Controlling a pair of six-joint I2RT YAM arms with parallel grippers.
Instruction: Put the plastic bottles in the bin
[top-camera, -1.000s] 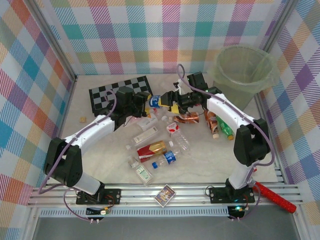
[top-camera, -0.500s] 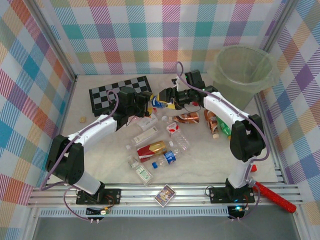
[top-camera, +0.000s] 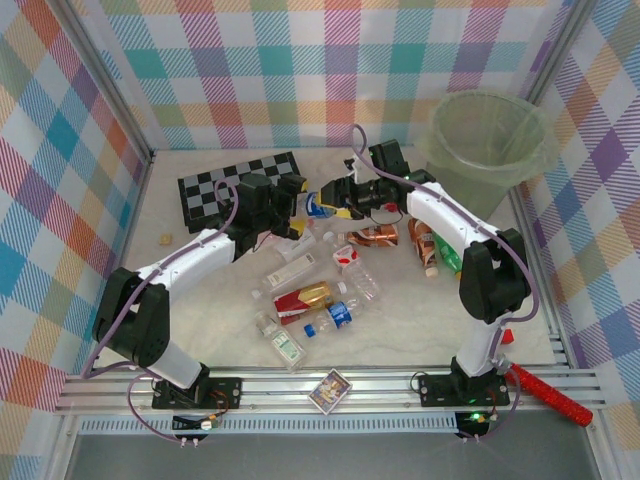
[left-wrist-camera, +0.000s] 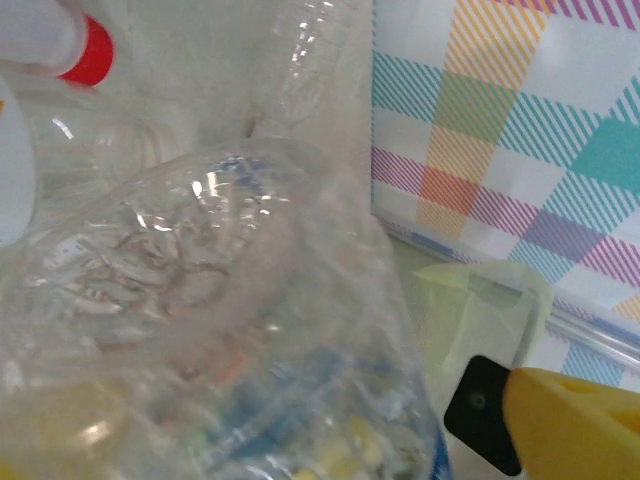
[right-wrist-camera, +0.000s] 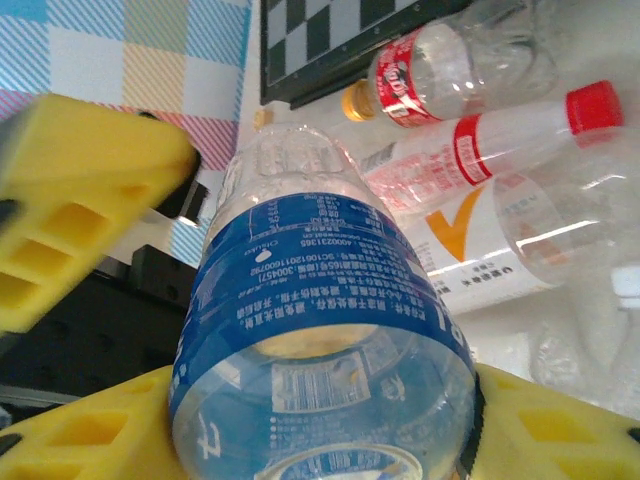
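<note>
Marble tabletop: right gripper clasps the blue-labelled bottle; left gripper spread wide beside it.

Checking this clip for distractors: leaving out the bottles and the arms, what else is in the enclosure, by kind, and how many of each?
bin: 1
chequered board: 1
colourful card box: 1
small tan block: 1
red rod: 1
Total: 5
</note>
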